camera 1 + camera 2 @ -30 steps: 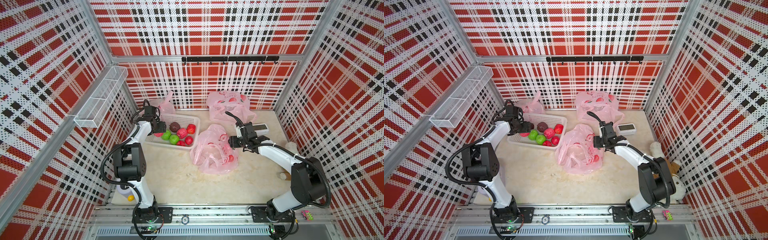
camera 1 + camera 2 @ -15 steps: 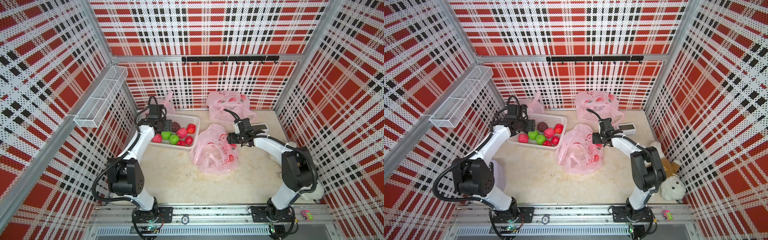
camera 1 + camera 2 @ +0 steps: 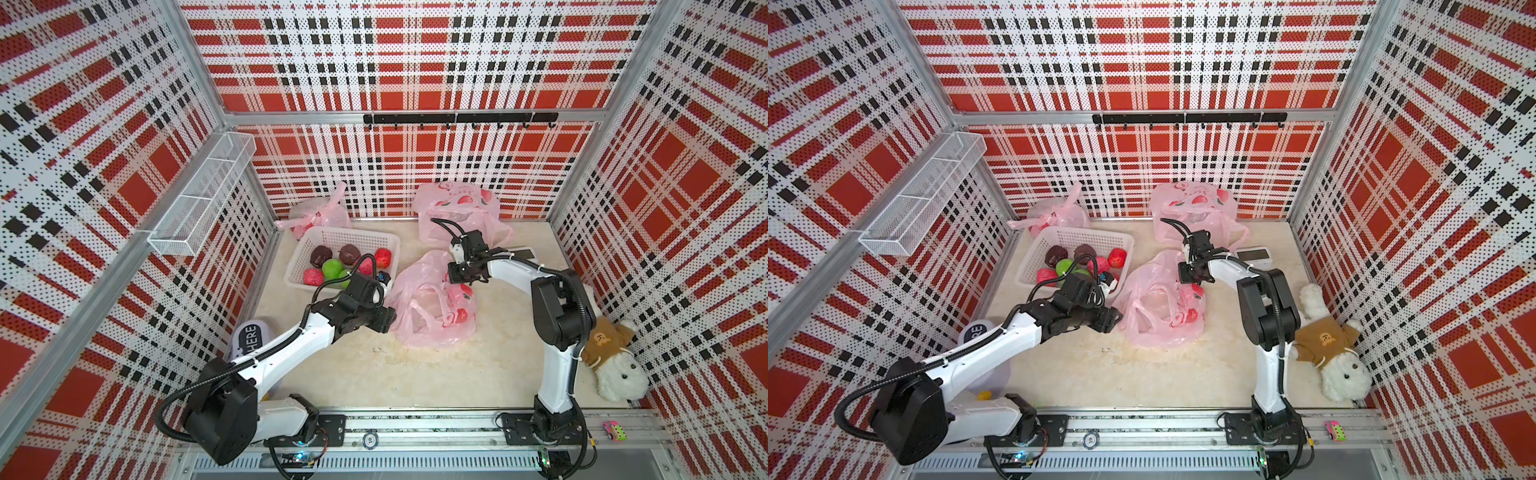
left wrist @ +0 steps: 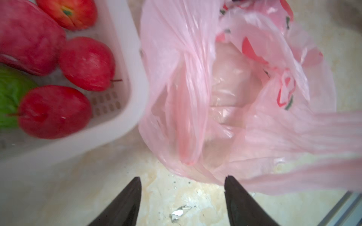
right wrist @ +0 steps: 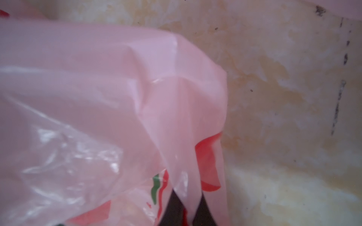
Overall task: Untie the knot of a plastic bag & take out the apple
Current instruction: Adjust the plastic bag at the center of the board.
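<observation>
Beige tabletop [image 3: 415, 374]: plastic bag [image 3: 432, 307], basket [image 3: 353, 231] (plush [image 3: 615, 365])

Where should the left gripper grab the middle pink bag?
Pinch the upright fold of the bag's rim nearest the basket. It is thin, stands up and faces the open left gripper, so come straight in from that side. The right gripper pinches the far edge, so the two could probably spread the mouth.

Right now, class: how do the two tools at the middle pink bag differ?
The left tool stands open and empty; the right tool is shut on the pink bag. The left tool is on the bag's basket side, the right tool opposite. Both face it.
</observation>
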Motion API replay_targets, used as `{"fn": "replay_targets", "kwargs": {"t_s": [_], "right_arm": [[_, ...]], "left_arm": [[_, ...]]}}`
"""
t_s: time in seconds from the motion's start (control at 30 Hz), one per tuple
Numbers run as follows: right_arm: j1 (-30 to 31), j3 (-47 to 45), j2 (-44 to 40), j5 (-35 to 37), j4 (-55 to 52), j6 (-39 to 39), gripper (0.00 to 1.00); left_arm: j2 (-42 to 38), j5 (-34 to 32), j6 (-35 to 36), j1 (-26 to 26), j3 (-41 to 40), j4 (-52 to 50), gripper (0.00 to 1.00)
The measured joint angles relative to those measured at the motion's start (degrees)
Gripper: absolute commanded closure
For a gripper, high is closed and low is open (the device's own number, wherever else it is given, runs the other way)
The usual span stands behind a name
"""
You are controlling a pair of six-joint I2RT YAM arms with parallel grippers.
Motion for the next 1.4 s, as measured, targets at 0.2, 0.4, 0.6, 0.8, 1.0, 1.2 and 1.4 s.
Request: {"fn": "replay_targets", "kwargs": {"t_s": [0.2, 0.4, 0.6, 0.8, 1.0, 1.2, 1.4], "right_arm": [[4.33, -1.95, -10.71, 0.57, 0.90, -3.45, 1.00], [8.02, -2.27, -21.49, -0.83, 3.96, -5.18, 1.00], [7.58, -2.34, -19.15, -2.60, 4.66, -6.34, 0.90], [7.37, -2.95, -12.61, -2.64, 3.85, -5.55, 0.73], [7.37, -3.85, -12.39, -1.14, 3.48, -4.70, 0.41], [7.37, -6.97, -16.50, 1.57, 1.88, -3.80, 0.32], [7.37, -14.19, -26.36, 2.93, 0.07, -0.39, 0.26]], "left_arm": [[-1.36, 1.11, -3.43, -6.36, -4.63, 8.92, 0.31], [-1.20, 1.51, -4.68, -7.37, -6.05, 14.95, 0.31], [1.09, -0.87, -4.87, -7.17, -6.14, 17.51, 0.28], [7.50, -1.18, -6.88, -3.34, -6.12, 19.69, 0.28], [10.51, -0.35, -7.13, -3.39, -2.32, 20.22, 0.39], [11.61, -1.20, -6.75, -6.10, 1.73, 20.46, 0.40], [8.66, -3.04, -6.47, -8.98, 1.46, 17.53, 0.37]]}}
